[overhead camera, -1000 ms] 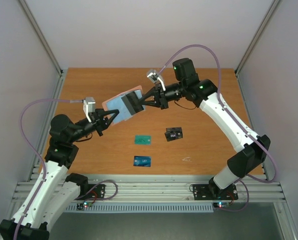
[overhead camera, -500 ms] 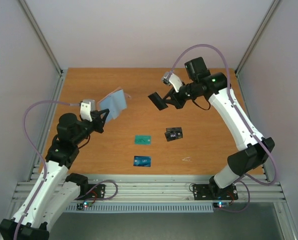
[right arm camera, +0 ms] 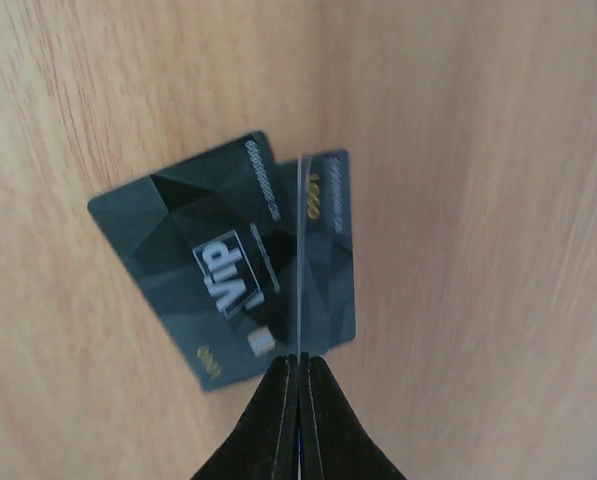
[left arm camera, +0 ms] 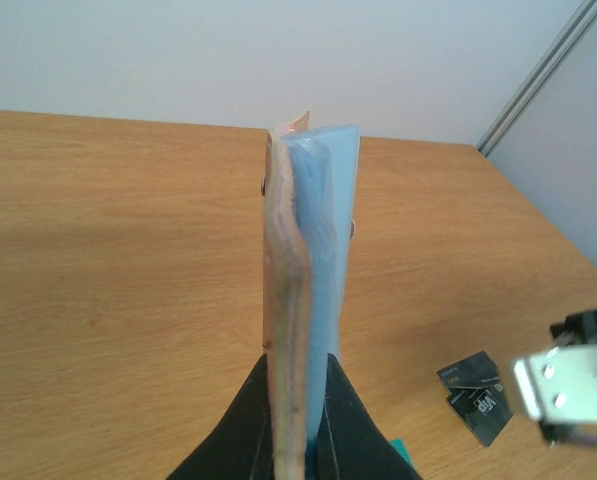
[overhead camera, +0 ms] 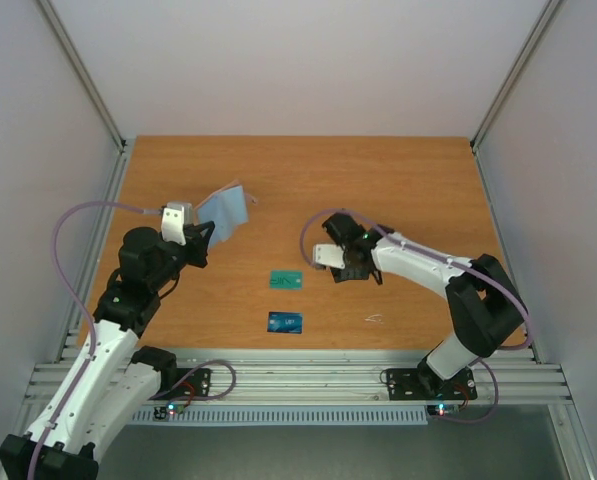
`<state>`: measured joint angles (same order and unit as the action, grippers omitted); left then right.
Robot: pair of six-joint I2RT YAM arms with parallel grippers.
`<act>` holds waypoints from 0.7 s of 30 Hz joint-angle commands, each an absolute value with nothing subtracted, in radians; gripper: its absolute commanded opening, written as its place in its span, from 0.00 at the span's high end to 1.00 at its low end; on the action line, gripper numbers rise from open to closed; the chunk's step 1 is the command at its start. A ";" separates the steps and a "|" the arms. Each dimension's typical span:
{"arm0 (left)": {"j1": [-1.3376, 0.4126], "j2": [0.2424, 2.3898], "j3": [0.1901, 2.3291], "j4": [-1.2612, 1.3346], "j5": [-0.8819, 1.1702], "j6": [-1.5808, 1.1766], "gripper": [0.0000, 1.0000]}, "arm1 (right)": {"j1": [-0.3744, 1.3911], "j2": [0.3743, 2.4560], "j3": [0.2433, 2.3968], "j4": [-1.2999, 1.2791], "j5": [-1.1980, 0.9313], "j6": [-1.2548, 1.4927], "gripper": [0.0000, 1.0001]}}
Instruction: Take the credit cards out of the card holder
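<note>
The card holder (overhead camera: 226,208), tan-pink outside and light blue inside, is held up edge-on in my left gripper (overhead camera: 200,238), which is shut on its lower end (left arm camera: 298,420); the holder (left arm camera: 303,260) is nearly folded. My right gripper (overhead camera: 350,270) is low at the table, shut (right arm camera: 300,365) on a black card (right arm camera: 300,250) seen almost edge-on. Just under it lies a black card marked VIP (right arm camera: 198,260), which also shows in the left wrist view (left arm camera: 486,410). A green card (overhead camera: 286,280) and a dark blue card (overhead camera: 285,322) lie flat on the table.
The wooden table (overhead camera: 428,180) is bounded by white walls and metal frame posts at the left (overhead camera: 113,190) and right (overhead camera: 483,190). A small white scrap (overhead camera: 375,318) lies near the front. Both arm bases stand at the near edge.
My right gripper pulled a black card out of the holder and came down with it to the black card on the table. My left gripper drew the holder back left.
</note>
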<state>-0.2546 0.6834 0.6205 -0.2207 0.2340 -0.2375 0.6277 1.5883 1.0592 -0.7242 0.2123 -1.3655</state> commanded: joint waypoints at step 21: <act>-0.253 0.694 0.617 -0.167 0.229 -0.212 1.00 | 0.730 1.516 0.786 -0.383 0.354 -1.591 0.99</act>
